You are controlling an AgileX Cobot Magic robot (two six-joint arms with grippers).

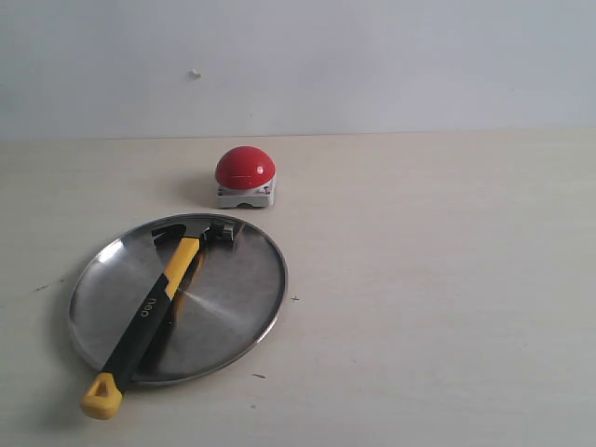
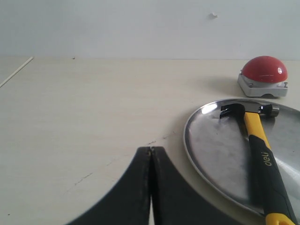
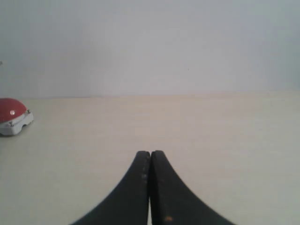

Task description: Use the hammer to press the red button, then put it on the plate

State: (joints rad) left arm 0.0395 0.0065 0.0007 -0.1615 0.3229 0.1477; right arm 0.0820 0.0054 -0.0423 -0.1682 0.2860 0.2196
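I see the hammer [image 1: 158, 298] lying diagonally across the plate [image 1: 244, 296], lower left of the exterior frame. Its head is by the upper rim and the yellow loop sticks out past the lower-left rim. Placement looks done to me. The red button [image 1: 245, 168] sits upper centre, just above the plate and apart from it. The left gripper [image 2: 151, 152] and right gripper [image 3: 150, 154] are both pinched together, holding nothing. The table [image 1: 447, 279] has wide open room across the frame's right half.
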